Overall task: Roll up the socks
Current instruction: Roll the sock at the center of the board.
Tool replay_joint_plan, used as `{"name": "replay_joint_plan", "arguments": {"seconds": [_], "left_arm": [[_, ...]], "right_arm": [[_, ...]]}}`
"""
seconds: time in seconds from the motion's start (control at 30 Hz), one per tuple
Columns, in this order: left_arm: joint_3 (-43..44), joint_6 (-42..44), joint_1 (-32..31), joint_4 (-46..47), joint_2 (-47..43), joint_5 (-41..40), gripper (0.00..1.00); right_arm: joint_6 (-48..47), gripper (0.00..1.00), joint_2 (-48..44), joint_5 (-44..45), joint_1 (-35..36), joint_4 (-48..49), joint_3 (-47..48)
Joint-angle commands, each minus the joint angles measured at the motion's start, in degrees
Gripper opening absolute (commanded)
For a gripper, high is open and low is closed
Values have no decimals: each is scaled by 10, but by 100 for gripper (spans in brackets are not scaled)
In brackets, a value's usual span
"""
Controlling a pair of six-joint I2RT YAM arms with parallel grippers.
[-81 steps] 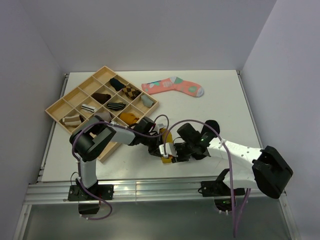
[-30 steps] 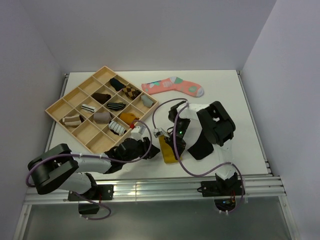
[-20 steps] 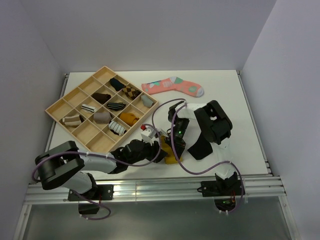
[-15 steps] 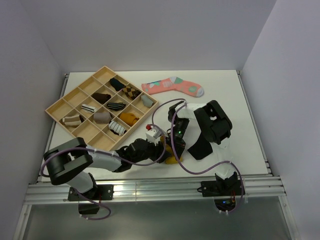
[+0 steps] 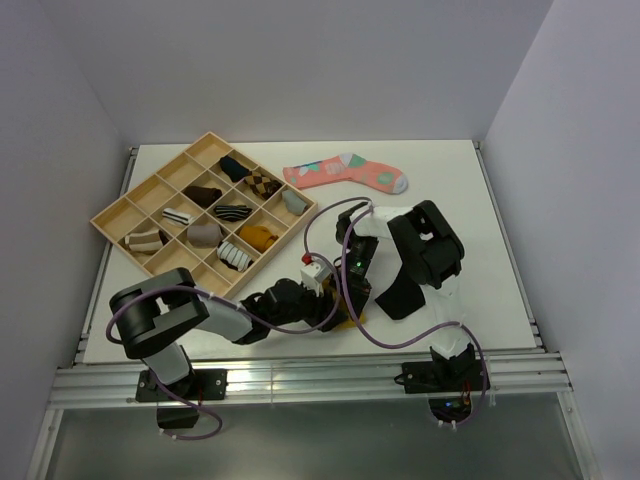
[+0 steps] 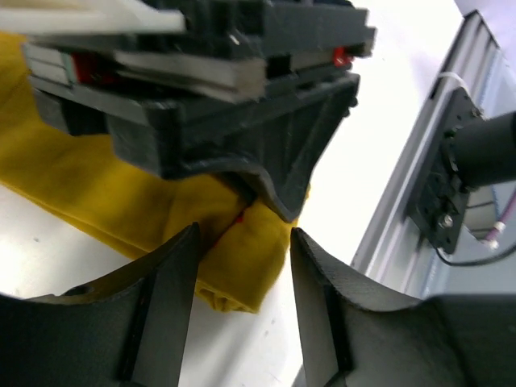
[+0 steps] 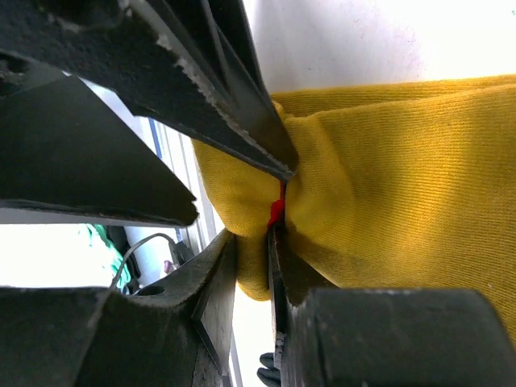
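The mustard-yellow sock [image 5: 351, 319] lies near the table's front edge, mostly hidden under both grippers in the top view. My right gripper [image 5: 346, 300] points down onto it and is shut, pinching a fold of the yellow fabric [image 7: 387, 161] between its fingertips [image 7: 251, 242]. My left gripper [image 5: 333, 311] reaches in low from the left. It is open, and its two fingers [image 6: 165, 306] straddle the sock's folded end [image 6: 242, 270] without squeezing it. The right gripper's dark body fills the upper left wrist view.
A wooden compartment tray [image 5: 113, 216] holding several small sock bundles sits at the back left. A pink patterned sock [image 5: 345, 172] lies flat at the back centre. The aluminium rail [image 5: 300, 375] runs along the near edge, close below the grippers.
My left gripper has turned at the yellow sock's end and its jaws have widened. The right gripper has turned and closed, pinching the sock.
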Motion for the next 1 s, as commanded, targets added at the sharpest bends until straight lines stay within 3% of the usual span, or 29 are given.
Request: {"name": "replay_joint_plan", "arguments": {"seconds": [0.0,0.3,0.43,0.5,0.7,0.97], "left_arm": [[-13,-3,-4,46,-11,37,54],[4,-3,-5,29,13,52,54],[14,-19,-4,21,39,50,48],[18,-29,-4,18,48,50,41],[27,-65,-4,17,91,62,3],[21,-133,-1,-5,136,85,0]], "right_arm": [[7,17,18,27,-1,37,13],[19,16,14,28,-2,45,13],[36,16,7,28,-2,62,4],[42,16,-2,25,-2,74,-7],[88,18,-48,28,-2,134,-50],[171,40,-146,32,-32,244,-113]]}}
